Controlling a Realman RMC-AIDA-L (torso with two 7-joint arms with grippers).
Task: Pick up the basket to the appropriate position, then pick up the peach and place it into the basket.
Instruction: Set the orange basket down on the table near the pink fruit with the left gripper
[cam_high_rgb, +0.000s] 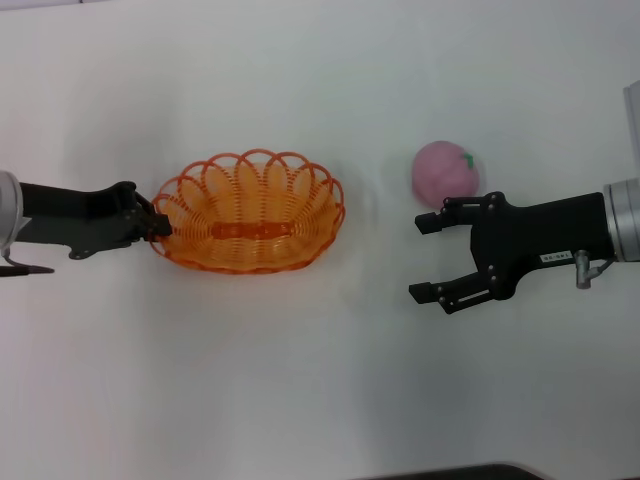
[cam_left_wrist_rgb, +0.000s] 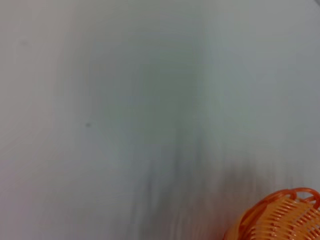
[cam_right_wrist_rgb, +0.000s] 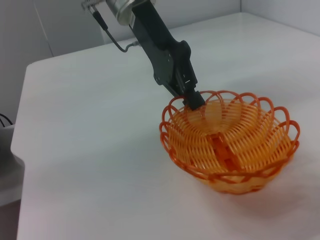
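Right, we're looking down on the white table (cam_high_rgb: 320, 400), and the left gripper (cam_high_rgb: 160, 226) has its fingertips pinched on the looped rim of the basket (cam_high_rgb: 250, 212) at the end nearest its own side. From the right wrist camera we see that grip plainly: the dark fingers (cam_right_wrist_rgb: 192, 97) come down closed over one scallop of the orange wire, and the basket sits flat on the table with its oval bowl upright. The left wrist camera gives us very little (a blurred stretch of table and just a corner of the orange rim (cam_left_wrist_rgb: 285, 215) at one edge), so we'd say the basket looks to be resting on the surface there, but we can't be sure from that view alone. Over on the other side, the right gripper (cam_high_rgb: 428, 257) hangs with its two fingers spread wide, holding nothing. The peach (cam_high_rgb: 446, 172) lies on the table just beyond the upper finger, close to it but apart, pink with its small green mark turned toward the right. Basket and peach stand well apart, with bare table between them.
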